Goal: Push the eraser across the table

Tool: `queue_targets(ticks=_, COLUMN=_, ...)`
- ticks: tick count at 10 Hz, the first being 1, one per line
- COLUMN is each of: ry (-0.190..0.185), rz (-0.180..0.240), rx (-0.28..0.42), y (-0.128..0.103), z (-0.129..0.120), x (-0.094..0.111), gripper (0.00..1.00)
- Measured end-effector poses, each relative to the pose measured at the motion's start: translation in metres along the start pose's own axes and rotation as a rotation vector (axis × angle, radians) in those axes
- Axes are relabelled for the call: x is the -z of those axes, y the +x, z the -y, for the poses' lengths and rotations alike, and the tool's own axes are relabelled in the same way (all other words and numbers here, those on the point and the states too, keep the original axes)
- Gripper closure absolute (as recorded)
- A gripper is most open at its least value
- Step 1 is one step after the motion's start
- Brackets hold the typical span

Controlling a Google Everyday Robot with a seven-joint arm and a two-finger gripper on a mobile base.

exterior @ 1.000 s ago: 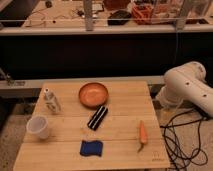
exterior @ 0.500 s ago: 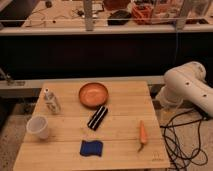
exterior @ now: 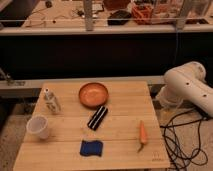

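Nothing has moved: the eraser (exterior: 97,117) rests on the table (exterior: 125,100), well apart from the arm (exterior: 187,87), its released tool partly seen.

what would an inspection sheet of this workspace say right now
surface: wooden table, planks
job's things: eraser lies mid-table, slanted, just in front of the bowl, nothing touching it
clutter: bowl, cup, bottle, blue pad, carrot
gripper: open, at the end of the white arm, right of the table
cables: black loops on the floor right of the table
surroundings: cluttered bench behind
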Motion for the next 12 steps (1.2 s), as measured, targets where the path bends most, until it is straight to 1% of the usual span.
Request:
queue_targets(ticks=1, ry=0.003, rz=0.001, rx=0.023, y=-0.015, z=0.001, x=0.0, gripper=0.2)
queue_targets(ticks=2, ry=0.005, rz=-0.001, rx=0.036, y=-0.02, z=0.001, x=0.0, gripper=0.2)
queue_targets(ticks=4, ry=0.007, rz=-0.003, rx=0.047, y=-0.02, z=0.001, x=-0.001, gripper=0.2)
queue_targets(ticks=6, ry=0.011, rz=-0.006, rx=0.075, y=-0.028, z=0.0, x=-0.001, gripper=0.2)
queue_targets(ticks=7, ry=0.01, rz=-0.003, rx=0.09, y=-0.035, z=-0.001, x=-0.001, gripper=0.2)
queue_targets(ticks=9, ry=0.012, rz=-0.007, rx=0.133, y=-0.057, z=-0.001, x=-0.005, gripper=0.2)
queue_targets(ticks=10, ry=0.015, rz=-0.005, rx=0.146, y=-0.063, z=-0.001, x=-0.005, gripper=0.2)
queue_targets(ticks=12, ry=0.017, rz=-0.007, rx=0.169, y=-0.064, z=-0.002, x=-0.007, gripper=0.2)
